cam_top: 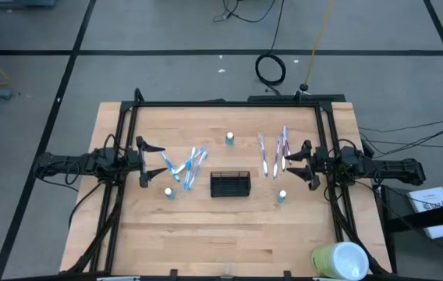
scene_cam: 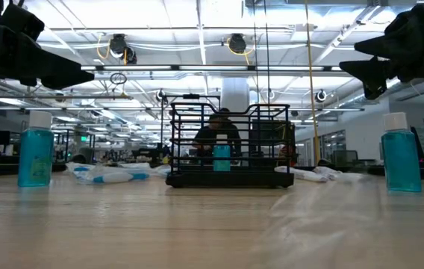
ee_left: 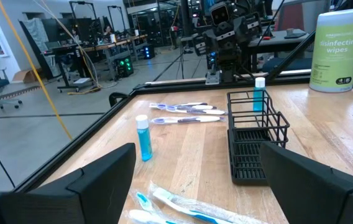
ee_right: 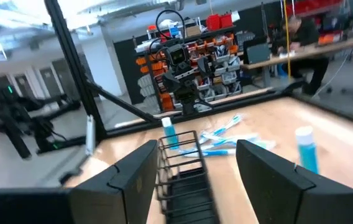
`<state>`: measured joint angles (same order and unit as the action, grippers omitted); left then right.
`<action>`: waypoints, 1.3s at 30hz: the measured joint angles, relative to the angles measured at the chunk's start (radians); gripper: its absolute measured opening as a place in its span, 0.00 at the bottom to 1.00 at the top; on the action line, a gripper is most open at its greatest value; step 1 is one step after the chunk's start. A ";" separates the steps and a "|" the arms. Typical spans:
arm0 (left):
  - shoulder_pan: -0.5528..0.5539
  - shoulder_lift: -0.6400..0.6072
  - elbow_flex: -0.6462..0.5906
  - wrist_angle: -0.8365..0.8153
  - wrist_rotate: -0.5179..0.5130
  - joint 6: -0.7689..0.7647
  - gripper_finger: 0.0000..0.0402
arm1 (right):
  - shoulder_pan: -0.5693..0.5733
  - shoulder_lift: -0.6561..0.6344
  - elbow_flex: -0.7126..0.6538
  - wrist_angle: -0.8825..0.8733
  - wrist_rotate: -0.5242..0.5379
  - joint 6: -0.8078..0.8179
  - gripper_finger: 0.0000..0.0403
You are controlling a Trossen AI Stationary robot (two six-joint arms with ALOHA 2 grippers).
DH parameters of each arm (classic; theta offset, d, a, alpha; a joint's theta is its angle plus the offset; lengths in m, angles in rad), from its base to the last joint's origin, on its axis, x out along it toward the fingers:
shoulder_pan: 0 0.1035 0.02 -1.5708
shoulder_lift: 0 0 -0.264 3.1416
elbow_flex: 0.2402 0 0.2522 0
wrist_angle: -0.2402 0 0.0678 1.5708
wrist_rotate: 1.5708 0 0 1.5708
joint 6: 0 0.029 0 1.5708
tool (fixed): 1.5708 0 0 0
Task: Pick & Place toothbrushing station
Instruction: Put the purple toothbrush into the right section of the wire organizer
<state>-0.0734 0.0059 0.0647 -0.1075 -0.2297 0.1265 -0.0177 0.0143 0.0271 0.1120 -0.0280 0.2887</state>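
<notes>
The toothbrushing station [cam_top: 230, 184] is a small black wire holder. It stands upright on its base at the middle of the wooden table, and it also shows in the low view [scene_cam: 231, 146] and in both wrist views [ee_left: 256, 143] [ee_right: 186, 168]. My left gripper [cam_top: 153, 161] hovers open at the table's left side, above the wood, pointing level toward the holder [ee_left: 198, 180]. My right gripper [cam_top: 294, 165] hovers open at the right side, facing it [ee_right: 192, 180]. Neither gripper has anything between its fingers.
Wrapped toothbrushes lie left [cam_top: 186, 164] and right [cam_top: 274, 152] of the holder. Three small blue bottles stand around it [cam_top: 229, 139] [cam_top: 169, 192] [cam_top: 281, 196]. A wipes canister [cam_top: 340, 260] stands at the near right corner. A black metal frame [cam_top: 229, 102] borders the table.
</notes>
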 joint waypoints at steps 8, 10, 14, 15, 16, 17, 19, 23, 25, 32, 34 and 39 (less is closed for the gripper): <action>0.000 0.000 0.000 0.000 0.000 0.000 0.88 | 0.000 0.000 0.000 0.012 0.151 0.092 0.52; 0.000 0.000 0.000 0.000 0.000 0.000 0.87 | 0.000 0.000 0.000 0.010 0.187 0.119 0.52; 0.000 0.000 0.000 0.000 0.000 0.000 0.88 | 0.000 0.001 0.000 -0.004 0.183 0.085 0.52; 0.000 0.000 0.000 0.000 0.000 0.000 0.87 | 0.000 0.005 0.000 -0.015 0.192 0.072 0.52; 0.000 0.000 0.000 0.000 0.000 0.000 0.87 | 0.000 0.015 0.000 -0.025 0.222 0.073 0.52; 0.000 0.000 0.000 0.000 0.000 0.000 0.88 | 0.000 0.031 0.000 -0.023 0.267 0.088 0.52; 0.000 0.000 0.000 0.000 0.000 0.000 0.87 | -0.001 0.077 0.009 -0.021 0.365 0.122 0.52; 0.000 0.000 0.000 0.000 0.000 0.000 0.87 | -0.002 0.254 0.086 -0.143 0.512 0.176 0.52; 0.000 0.000 0.000 0.000 0.000 0.000 0.88 | -0.009 0.371 0.138 -0.219 0.593 0.189 0.52; 0.000 0.000 0.000 0.000 0.000 0.000 0.88 | -0.216 0.783 0.481 -0.548 0.601 0.307 0.52; 0.000 0.000 0.000 0.000 0.000 0.000 0.88 | -0.296 0.891 0.567 -0.578 0.574 0.295 0.52; 0.000 0.000 0.000 0.000 0.001 0.000 0.87 | -0.481 1.111 0.657 -0.509 0.397 0.308 0.52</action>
<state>-0.0734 0.0063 0.0649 -0.1077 -0.2291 0.1265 -0.4989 1.1248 0.6841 -0.3972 0.3694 0.5967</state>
